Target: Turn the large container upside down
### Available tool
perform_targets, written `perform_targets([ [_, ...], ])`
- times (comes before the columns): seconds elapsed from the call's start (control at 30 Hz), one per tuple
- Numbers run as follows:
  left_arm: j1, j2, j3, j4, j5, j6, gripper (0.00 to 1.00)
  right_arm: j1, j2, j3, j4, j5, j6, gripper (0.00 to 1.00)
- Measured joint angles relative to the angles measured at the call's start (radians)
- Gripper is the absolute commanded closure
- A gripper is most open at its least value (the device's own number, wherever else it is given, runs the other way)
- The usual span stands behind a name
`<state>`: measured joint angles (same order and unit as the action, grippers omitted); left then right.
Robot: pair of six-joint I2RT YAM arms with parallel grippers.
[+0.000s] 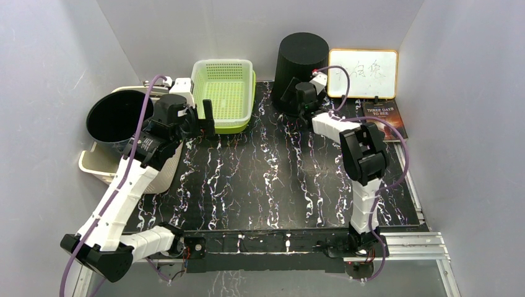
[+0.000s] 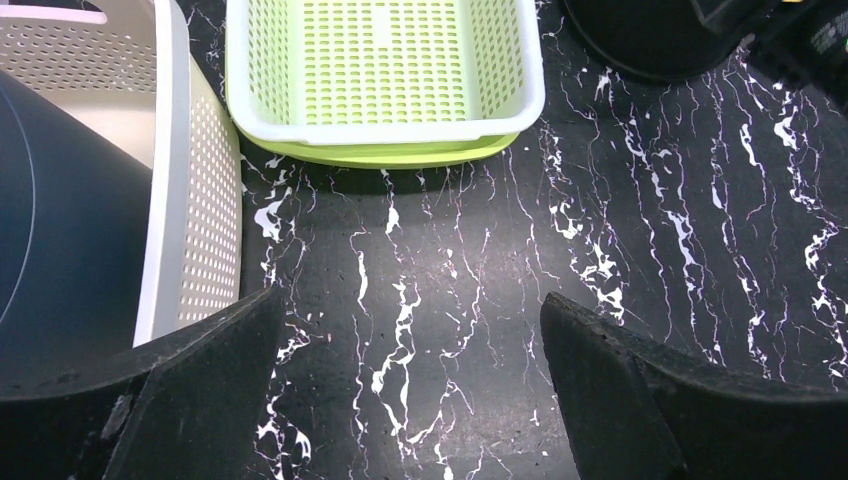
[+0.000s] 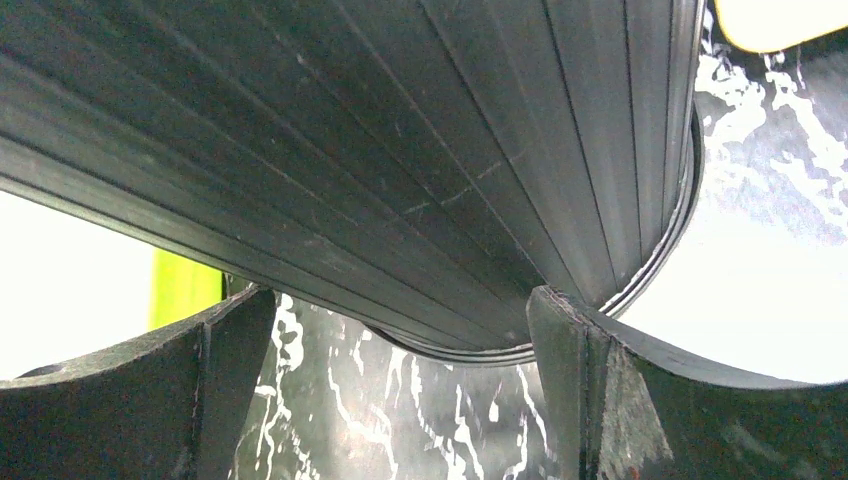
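The large black ribbed container (image 1: 301, 59) stands at the back of the table with its closed end up and its rim on the table. In the right wrist view its ribbed wall (image 3: 400, 150) fills the top, rim lowest. My right gripper (image 1: 302, 99) is open just in front of its base; the jaws (image 3: 400, 297) stand wide apart with nothing between them. The rim passes right by the right fingertip (image 3: 560, 320); I cannot tell if they touch. My left gripper (image 1: 207, 119) is open and empty over the table (image 2: 410, 300), in front of the green basket.
A green perforated basket (image 1: 226, 93) (image 2: 385, 70) sits at the back, left of the container. A black round tub (image 1: 114, 116) stands open-side up in a white perforated basket (image 1: 99, 164) (image 2: 200, 230) at the left. A whiteboard (image 1: 363, 73) and a book (image 1: 385, 117) are at the back right.
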<state>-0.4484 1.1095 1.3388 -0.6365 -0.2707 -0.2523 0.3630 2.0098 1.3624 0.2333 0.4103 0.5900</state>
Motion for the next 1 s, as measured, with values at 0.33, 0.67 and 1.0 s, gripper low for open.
perform_targets([
  [0.33, 0.0, 0.02, 0.0, 0.002, 0.002, 0.021, 0.02, -0.084, 0.112, 0.171, -0.058, -0.165, -0.16, 0.02],
  [0.67, 0.0, 0.048, 0.052, -0.029, -0.008, 0.065, 0.02, -0.079, -0.005, 0.084, -0.143, -0.274, -0.274, 0.02],
  [1.0, 0.0, 0.129, 0.282, -0.107, -0.14, 0.147, 0.02, -0.032, -0.474, -0.137, -0.18, -0.355, -0.328, 0.02],
])
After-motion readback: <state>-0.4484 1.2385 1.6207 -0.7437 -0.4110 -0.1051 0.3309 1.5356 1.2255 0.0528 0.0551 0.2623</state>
